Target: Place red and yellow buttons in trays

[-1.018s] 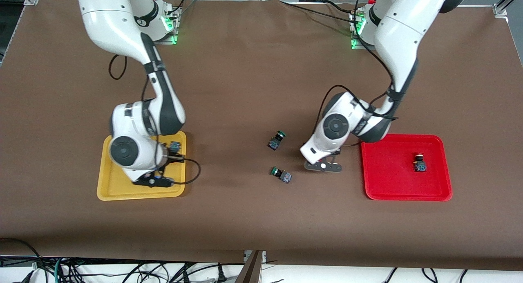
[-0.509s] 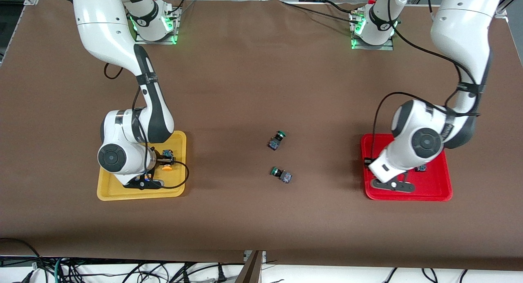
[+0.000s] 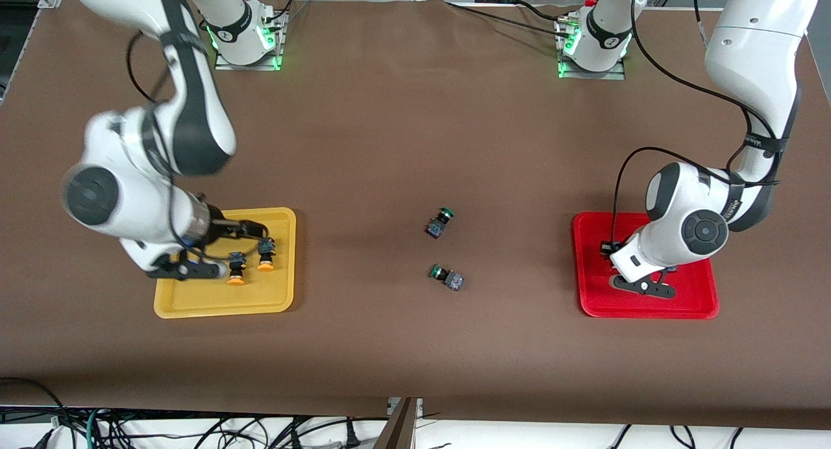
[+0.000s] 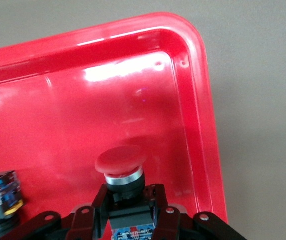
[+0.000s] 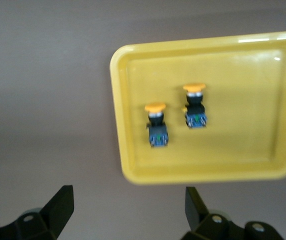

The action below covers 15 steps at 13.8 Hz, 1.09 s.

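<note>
Table (image 3: 389, 345) covered in brown cloth lies bare along the edge nearest the front camera. The first things on it are the two trays, one at each arm's end.

The yellow tray (image 3: 195, 306) sits at the right arm's end. Two yellow-capped buttons lie in it side by side: one (image 3: 235, 269) a little nearer the camera, the other (image 3: 265, 254) just beside it and slightly farther. Both lie with their orange-yellow caps toward the camera. The right gripper (image 5: 128, 210) is raised above the tray's outer rim with its fingers spread wide and nothing between them. The right arm's white wrist hides that corner of the tray in the front view.

The red tray (image 3: 597, 306) sits at the left arm's end. The left gripper (image 4: 128, 210) is low over it, fingers clamped on the black body of a red-capped button (image 4: 121, 161). The cap points out toward the tray's rim. A second button (image 4: 0, 192) lies in the same tray close beside the gripper — only its blue-grey base shows, its cap hidden. In the front view the left arm's wrist covers most of both.

Between the trays, on the cloth mid-table, lie two green-capped buttons on their sides: one (image 3: 446, 276) nearer the camera, the other (image 3: 439, 222) farther — well apart from either tray.
</note>
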Each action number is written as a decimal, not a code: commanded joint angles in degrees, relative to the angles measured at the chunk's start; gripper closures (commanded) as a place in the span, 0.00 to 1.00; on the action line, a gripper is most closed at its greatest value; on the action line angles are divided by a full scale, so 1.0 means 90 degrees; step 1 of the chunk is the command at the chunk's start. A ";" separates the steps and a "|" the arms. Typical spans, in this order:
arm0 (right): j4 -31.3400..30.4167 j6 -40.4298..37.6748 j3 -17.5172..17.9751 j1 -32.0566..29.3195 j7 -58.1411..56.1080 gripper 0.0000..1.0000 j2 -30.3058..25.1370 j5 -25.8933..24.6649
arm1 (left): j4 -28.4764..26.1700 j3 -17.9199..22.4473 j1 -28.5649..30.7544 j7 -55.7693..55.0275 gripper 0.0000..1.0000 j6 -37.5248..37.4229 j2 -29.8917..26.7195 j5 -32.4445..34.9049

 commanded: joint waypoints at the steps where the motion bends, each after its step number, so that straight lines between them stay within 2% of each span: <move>1: -0.0836 -0.0531 -0.0050 0.0027 -0.0077 0.01 -0.1499 -0.0485 | -0.0392 -0.0098 0.0174 0.0142 0.55 0.0286 -0.0188 0.0052; 2: -0.1139 -0.0522 -0.0050 0.0027 -0.0096 0.01 -0.1920 -0.0700 | -0.0382 -0.0088 0.0174 0.0151 0.10 0.0296 -0.0188 0.0052; 3: -0.1219 -0.0551 -0.0060 0.0027 -0.0174 0.01 -0.2108 -0.0838 | -0.0333 -0.0098 0.0174 0.0132 0.00 0.0238 -0.0256 0.0042; 6: -0.1501 -0.0786 -0.0012 -0.0060 -0.0419 0.01 -0.2498 -0.1063 | 0.0095 -0.0176 0.0165 0.0122 0.00 -0.0376 -0.0519 -0.0055; 7: -0.1609 -0.0805 0.0221 -0.0332 -0.0448 0.01 -0.2703 -0.1228 | 0.0251 -0.0167 0.0135 0.0122 0.00 -0.0571 -0.0588 -0.0297; 9: -0.1669 -0.0796 0.1118 -0.1228 -0.0730 0.01 -0.2861 -0.1366 | 0.0273 -0.0147 0.0125 0.0113 0.00 -0.0641 -0.0967 -0.0718; 10: -0.1611 -0.0757 0.1237 -0.1291 -0.0741 0.01 -0.2861 -0.1366 | 0.0273 -0.0128 0.0096 0.0093 0.00 -0.0748 -0.1230 -0.0903; 11: -0.1485 -0.0805 0.1268 -0.1282 -0.0702 0.01 -0.2813 -0.1366 | 0.0292 -0.0108 0.0057 0.0074 0.00 -0.1049 -0.1513 -0.1108; 13: -0.1221 -0.0796 0.1258 -0.1282 -0.0779 0.01 -0.2667 -0.1357 | 0.0758 -0.0030 0.0038 0.0044 0.00 -0.2042 -0.1818 -0.1441; 15: -0.1113 -0.0825 0.1239 -0.1301 -0.0790 0.01 -0.2617 -0.1376 | 0.1004 0.0339 -0.0312 0.0025 0.00 -0.2787 -0.2265 -0.1511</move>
